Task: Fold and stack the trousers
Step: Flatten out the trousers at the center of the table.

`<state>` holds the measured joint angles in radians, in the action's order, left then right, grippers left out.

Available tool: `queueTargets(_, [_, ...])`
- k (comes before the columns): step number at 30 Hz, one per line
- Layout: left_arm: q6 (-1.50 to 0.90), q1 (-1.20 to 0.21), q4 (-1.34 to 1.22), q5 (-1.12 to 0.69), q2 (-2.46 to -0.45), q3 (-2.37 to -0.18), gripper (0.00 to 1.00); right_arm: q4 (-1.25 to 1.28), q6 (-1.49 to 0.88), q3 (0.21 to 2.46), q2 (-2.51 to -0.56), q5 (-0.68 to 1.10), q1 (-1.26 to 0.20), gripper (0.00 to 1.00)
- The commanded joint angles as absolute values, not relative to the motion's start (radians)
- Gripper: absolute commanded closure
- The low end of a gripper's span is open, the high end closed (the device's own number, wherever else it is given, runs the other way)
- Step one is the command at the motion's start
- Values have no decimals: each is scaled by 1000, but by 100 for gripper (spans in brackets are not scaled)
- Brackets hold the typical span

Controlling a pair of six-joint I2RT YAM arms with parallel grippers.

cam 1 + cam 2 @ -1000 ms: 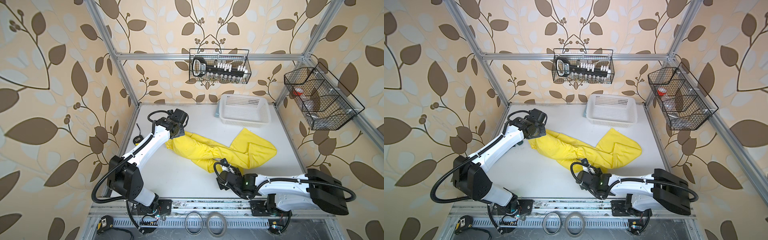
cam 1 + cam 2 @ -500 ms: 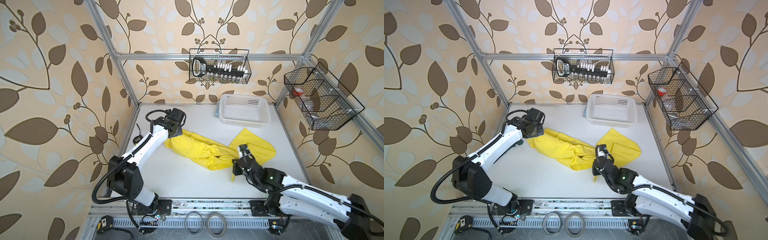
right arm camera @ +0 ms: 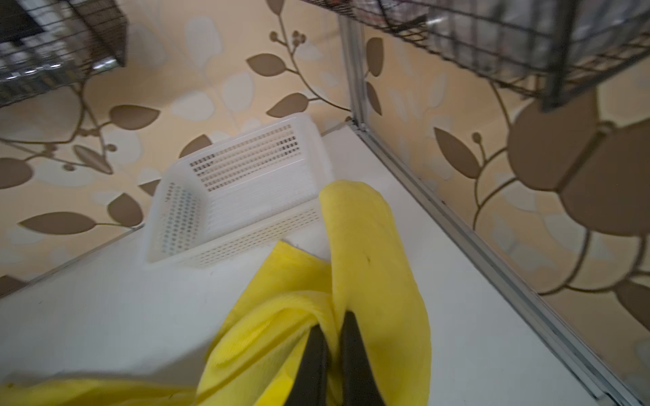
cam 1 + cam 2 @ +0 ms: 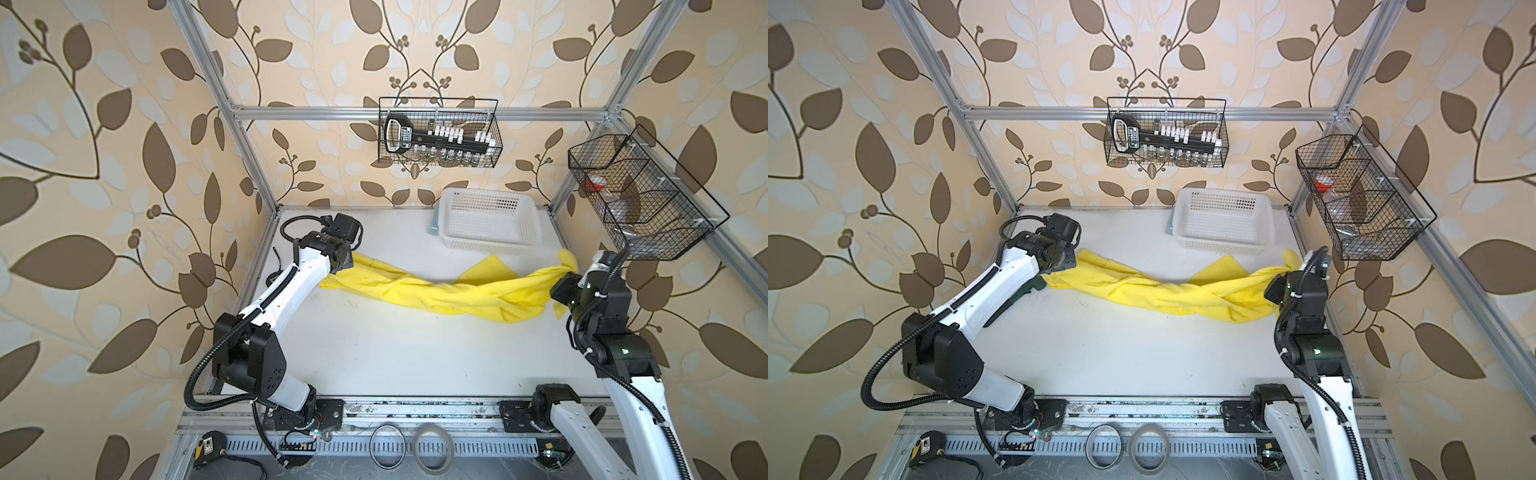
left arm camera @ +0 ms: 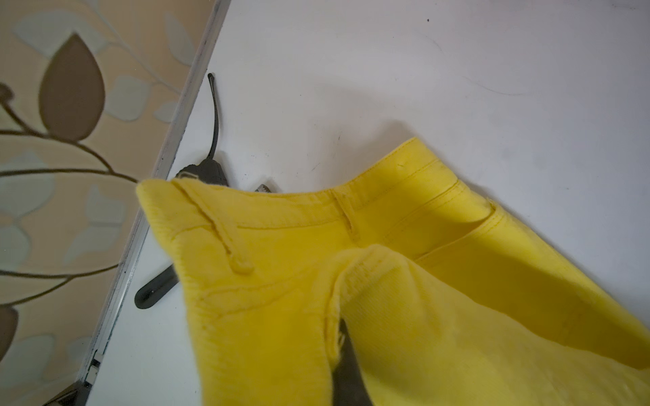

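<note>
Yellow cloth runs in a long twisted band across the far half of the table [image 4: 395, 357]. These are the trousers [image 4: 440, 293], and you have them strung between both arms.

Your left gripper [image 5: 343, 328] is clamped tight on the waistband end, close to the table's left edge. In the left wrist view only one dark finger [image 5: 348, 369] shows, buried in a bunched fold. Belt loops and a pocket seam spread out beyond it.

Your right gripper [image 3: 333, 328] is pinched closed on a leg near the table's right edge. Its two black fingers [image 3: 311, 355] sit nearly together, with yellow fabric gathered between and around them. A loose flap of the leg stands up past the tips.

In both top views the band dips and twists in the middle between the two grips. You cannot tell whether that low part rests on the surface.

One triangular corner of the cloth points toward the white basket [image 4: 486, 246], which sits in the table's far right corner. That corner lies just beside the basket's near wall, and you cannot tell whether the two touch.

Partly under the waistband, by the left edge, lies a dark object [image 5: 211, 168] with a thin stalk. You cannot make out what it is.
</note>
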<state>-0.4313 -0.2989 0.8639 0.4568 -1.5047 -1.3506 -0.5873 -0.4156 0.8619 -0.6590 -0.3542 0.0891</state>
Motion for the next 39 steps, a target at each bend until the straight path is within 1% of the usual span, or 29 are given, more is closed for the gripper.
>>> queueTargets(1, [-405,-281,882,539,-1446,-1361,100,-539,-406,842,-714,-383,175,100])
queueTargets(3, [-404,-281,897,518,-1446,-1358,100,-529,-457,827,-778,-382,175,100])
queueTargets(7, [-417,-281,908,428,-1446,-1330,100,-505,-536,797,-901,-273,146,100])
queueTargets(11, [-446,-281,903,339,-1445,-1277,100,-447,-550,707,-963,-355,36,100])
queueTargets(13, [-462,-281,891,337,-1410,-1234,100,-422,-567,656,-987,-388,17,100])
queueTargets(16, [-482,-281,869,334,-1415,-1187,100,-372,-575,603,-1028,-397,14,100])
queueTargets(21, [-511,-284,852,303,-1431,-1185,100,-335,-527,601,-1096,-414,-14,92])
queueTargets(23, [-515,-295,878,308,-1431,-1216,100,-337,-507,614,-1076,-424,-32,93])
queueTargets(26, [-518,-334,964,347,-1401,-1304,100,-346,-495,641,-975,-440,-39,97])
queueTargets(30, [-525,-412,1069,406,-1299,-1385,100,-415,-468,724,-884,-503,-33,100])
queueTargets(34, [-598,-507,1203,497,-1197,-1439,100,-462,-456,763,-830,-534,-5,100])
queueTargets(39, [-718,-580,1332,513,-1081,-1506,100,-484,-446,779,-756,-561,80,100])
